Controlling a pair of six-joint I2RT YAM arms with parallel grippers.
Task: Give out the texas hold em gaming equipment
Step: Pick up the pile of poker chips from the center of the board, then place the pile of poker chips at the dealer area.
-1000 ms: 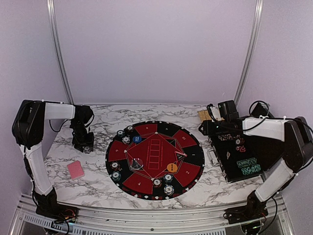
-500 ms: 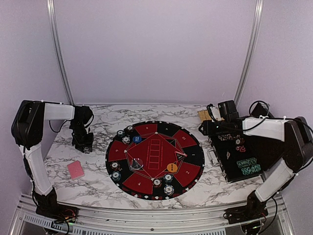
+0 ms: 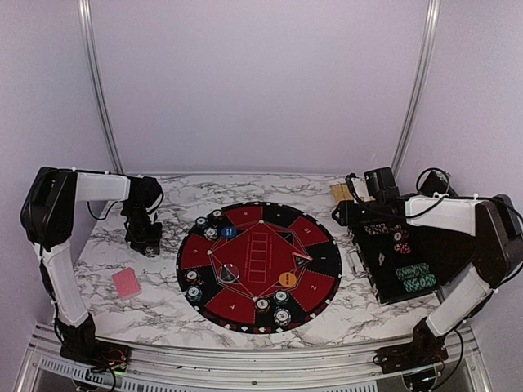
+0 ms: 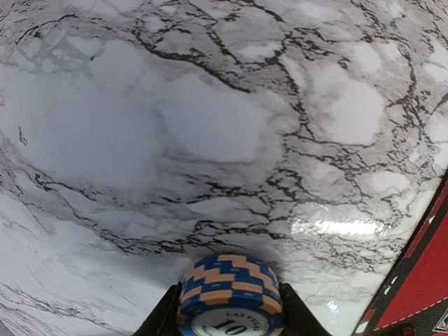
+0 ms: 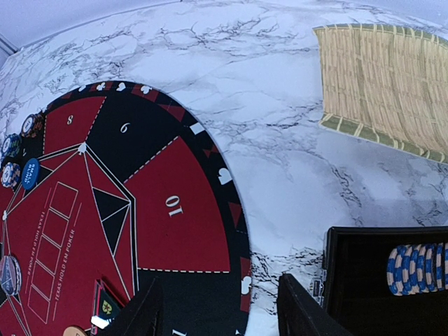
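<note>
The left hand (image 4: 229, 316) is clenched on a small stack of blue-and-orange poker chips (image 4: 229, 280) over the marble surface (image 4: 210, 126). The right hand (image 5: 218, 311) hangs released, above the gap between the mat (image 5: 175, 210) and the black case (image 5: 360, 269).

Lab booth — alu frame (image 3: 245, 363).

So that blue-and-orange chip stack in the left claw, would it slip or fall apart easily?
Probably rigid: the chip stack sits squarely between the left gripper's fingers. Separate discs might shear apart if bumped. Dropped on edge, one could roll on the smooth marble table.
</note>
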